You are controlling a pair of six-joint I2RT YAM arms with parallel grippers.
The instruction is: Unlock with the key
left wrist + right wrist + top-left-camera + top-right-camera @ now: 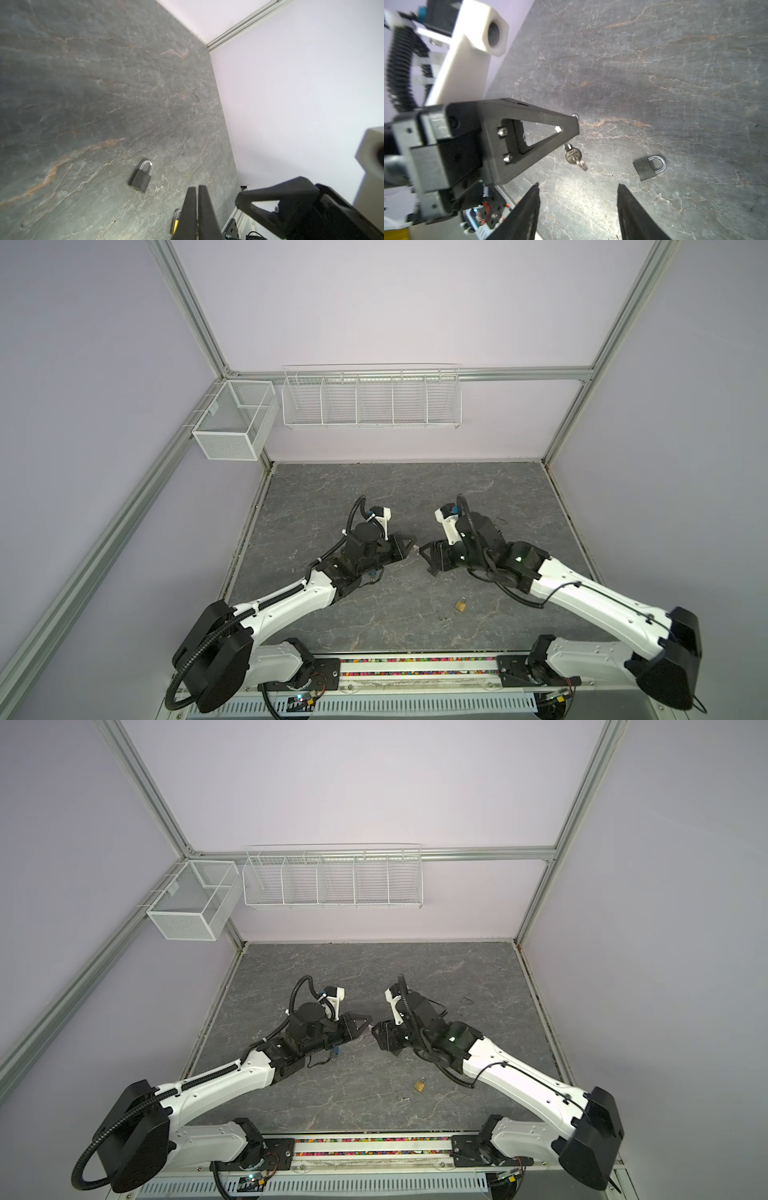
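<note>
The key [572, 154] hangs from the tip of the left gripper [576, 124], whose fingers are clenched on its blade. The blade is partly hidden between them, and the round head and a small ring [582, 164] show. In both top views the key is too small to make out. In the left wrist view the pressed-together fingers [204, 209] cover it, and a yellowish sliver with a silver loop [175, 221] peeks out beside them, too cut off to identify. The right gripper [578, 185] is released and empty, its jaws spread, its tips facing the left gripper just short of the key. The padlock [649, 168] lies flat on the grey veined table [374, 497] with its shackle seated. It is apart from both grippers and nearer the front edge.
</note>
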